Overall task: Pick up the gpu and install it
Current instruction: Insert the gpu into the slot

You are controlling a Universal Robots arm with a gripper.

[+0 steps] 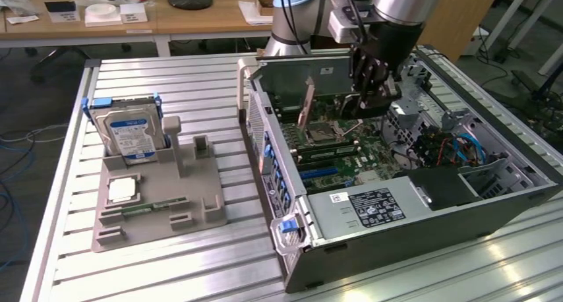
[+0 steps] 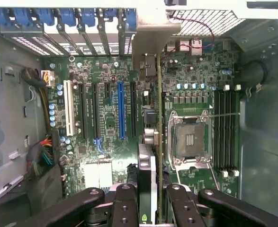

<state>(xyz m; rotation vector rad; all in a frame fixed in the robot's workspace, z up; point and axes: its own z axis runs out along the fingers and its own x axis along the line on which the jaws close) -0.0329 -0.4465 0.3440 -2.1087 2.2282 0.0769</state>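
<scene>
My gripper (image 1: 370, 101) reaches down into the open computer case (image 1: 291, 249), over the motherboard (image 1: 339, 153). In the wrist view the gripper (image 2: 153, 194) is shut on the gpu (image 2: 147, 175), a thin dark card seen edge-on between the black fingers (image 2: 124, 198). The card runs away from the fingers toward the case's rear wall. Its metal bracket (image 2: 150, 38) stands by the row of blue slot clips (image 2: 67, 16). The card lies between the blue expansion slot (image 2: 121, 109) and the processor socket (image 2: 190, 139). Whether it sits in a slot I cannot tell.
On the exterior view's left a grey holder (image 1: 158, 190) carries a silver hard drive (image 1: 130, 134), a square chip (image 1: 123, 188) and a green memory stick (image 1: 158, 206). The power supply (image 1: 378, 206), blue cables (image 1: 462, 150) and case walls stand clear of the gripper.
</scene>
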